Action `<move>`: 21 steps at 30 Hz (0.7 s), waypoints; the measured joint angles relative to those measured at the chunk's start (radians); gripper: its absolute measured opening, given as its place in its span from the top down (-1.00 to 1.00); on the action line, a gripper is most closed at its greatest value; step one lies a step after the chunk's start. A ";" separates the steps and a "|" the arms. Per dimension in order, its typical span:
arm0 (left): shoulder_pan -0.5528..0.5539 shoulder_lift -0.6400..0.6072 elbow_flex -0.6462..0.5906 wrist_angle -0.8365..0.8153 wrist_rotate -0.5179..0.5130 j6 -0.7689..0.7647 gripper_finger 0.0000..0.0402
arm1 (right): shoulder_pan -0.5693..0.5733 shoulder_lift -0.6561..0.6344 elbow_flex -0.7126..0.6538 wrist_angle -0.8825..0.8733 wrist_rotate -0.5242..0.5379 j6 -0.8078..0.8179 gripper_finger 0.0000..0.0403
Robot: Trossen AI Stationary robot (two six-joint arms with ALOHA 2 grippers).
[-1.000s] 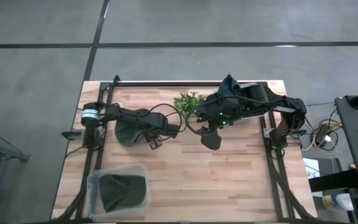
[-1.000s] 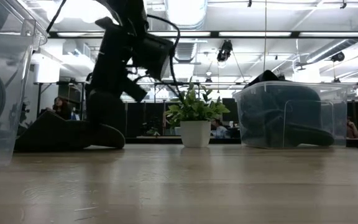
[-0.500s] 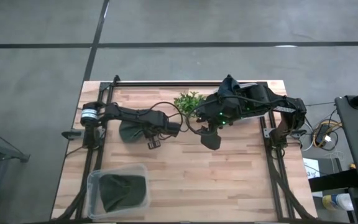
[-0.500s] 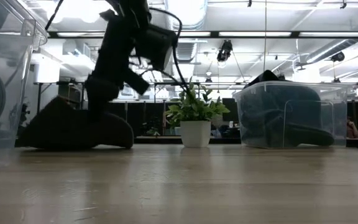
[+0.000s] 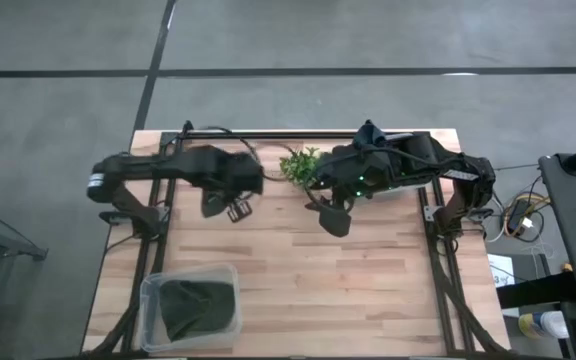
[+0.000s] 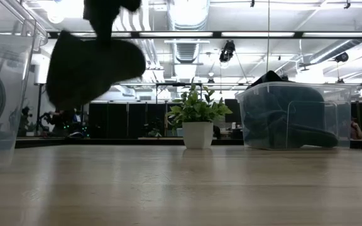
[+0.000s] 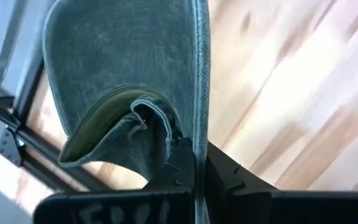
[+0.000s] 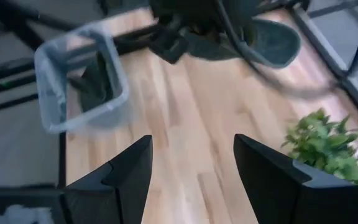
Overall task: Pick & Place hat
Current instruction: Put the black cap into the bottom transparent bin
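Note:
A dark green hat (image 6: 93,66) hangs high above the wooden table (image 5: 298,290), with my left gripper (image 5: 236,208) shut on it; the left wrist view shows the hat (image 7: 123,68) right past the fingers. My right gripper (image 8: 191,168) stands open with nothing between its fingers, over the table's middle (image 5: 333,220), next to the potted plant (image 5: 303,163). My left gripper pinches a fabric edge of the hat (image 7: 194,146) between its two fingers, beside a fold with an olive lining. In the low view the hat hangs below the gripper, lifted clear of the table; the fingers themselves show dark at the top of that picture.
A clear bin (image 5: 193,305) with another dark hat in it stands at the near left corner. A second clear bin (image 6: 294,116) with dark things in it stands at the far right. The potted plant (image 6: 198,122) stands at the far middle.
My left gripper has taken hold of the hat, which lay flat on the table, bunched it up and raised it well clear of the wood. It has also drawn back a little toward the table's far left. My right arm has kept nearly still.

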 joint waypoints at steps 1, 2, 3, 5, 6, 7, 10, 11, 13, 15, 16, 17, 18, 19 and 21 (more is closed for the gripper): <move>0.000 -0.022 0.022 0.005 -0.015 -0.023 0.97 | -0.001 -0.002 0.000 0.012 0.016 0.002 -0.09; -0.001 -0.045 0.042 0.010 -0.034 -0.036 0.97 | -0.001 -0.005 0.000 0.022 0.037 0.007 -0.09; -0.003 -0.063 0.060 0.023 -0.059 -0.042 0.97 | -0.001 -0.006 0.000 0.031 0.065 0.016 -0.09; -0.009 -0.095 0.092 0.058 -0.114 -0.043 0.97 | -0.001 -0.008 0.000 0.050 0.128 0.036 -0.09; -0.012 -0.109 0.103 0.071 -0.143 -0.040 0.97 | -0.001 -0.009 0.000 0.057 0.163 0.054 -0.09; -0.019 -0.119 0.115 0.078 -0.175 -0.029 0.97 | -0.001 -0.009 0.000 0.064 0.201 0.079 -0.09; -0.054 -0.135 0.154 0.089 -0.292 0.028 0.97 | -0.010 -0.006 0.000 0.081 0.310 0.181 -0.09; -0.071 -0.135 0.165 0.089 -0.334 0.054 0.97 | -0.020 -0.006 0.000 0.088 0.324 0.217 -0.09; -0.107 -0.134 0.177 0.097 -0.418 0.110 0.97 | -0.053 -0.004 0.000 0.094 0.326 0.274 -0.09; -0.140 -0.132 0.178 0.128 -0.475 0.180 0.97 | -0.089 -0.004 0.000 0.106 0.322 0.317 -0.09; -0.156 -0.132 0.177 0.147 -0.496 0.218 0.97 | -0.105 -0.004 0.000 0.119 0.318 0.334 -0.09; -0.173 -0.132 0.174 0.164 -0.516 0.253 0.97 | -0.119 -0.004 0.000 0.136 0.316 0.353 -0.09; -0.189 -0.132 0.170 0.180 -0.537 0.286 0.97 | -0.132 -0.002 0.000 0.157 0.315 0.364 -0.09; -0.200 -0.131 0.169 0.196 -0.551 0.316 0.97 | -0.144 -0.002 0.000 0.179 0.312 0.365 -0.09; -0.218 -0.127 0.169 0.240 -0.572 0.380 0.97 | -0.170 -0.001 0.000 0.224 0.302 0.375 -0.09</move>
